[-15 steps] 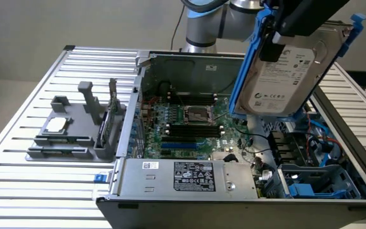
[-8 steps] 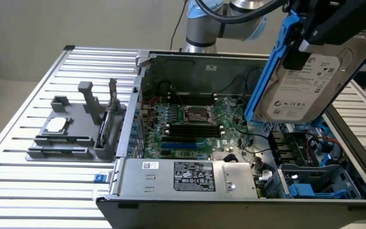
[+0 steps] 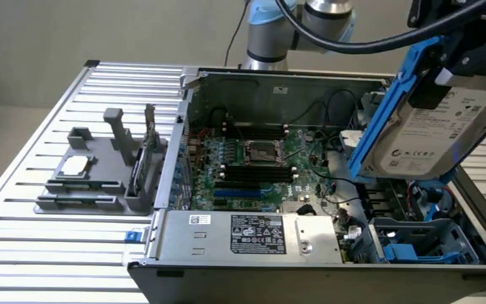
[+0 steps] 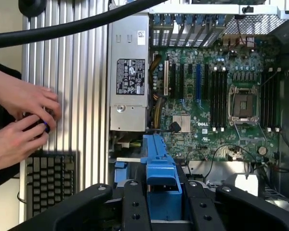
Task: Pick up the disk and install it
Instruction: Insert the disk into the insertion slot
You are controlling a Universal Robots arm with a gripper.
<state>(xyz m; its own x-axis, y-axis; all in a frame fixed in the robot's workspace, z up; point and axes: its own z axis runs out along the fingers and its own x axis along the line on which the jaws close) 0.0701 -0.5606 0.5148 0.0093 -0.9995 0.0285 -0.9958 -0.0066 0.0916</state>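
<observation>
Exterior view shows the gripper (image 3: 435, 82) clamped on the disk (image 3: 433, 136), hanging clear above the open case (image 3: 268, 88).

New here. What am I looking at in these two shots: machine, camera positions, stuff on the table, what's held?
It is one silver and blue robot arm working over a slatted metal table. The exterior view is from a camera off the arm; the wrist view is from a camera on its wrist, looking past the black end effector. On the table lies an open grey computer case with its green motherboard exposed and, to the exterior view's left, a grey plastic fixture carrying a small square silver chip. The end effector grips the disk, a silver-grey hard drive in a blue carrier, in the air above the case. A person's hands are near a black keyboard.
</observation>
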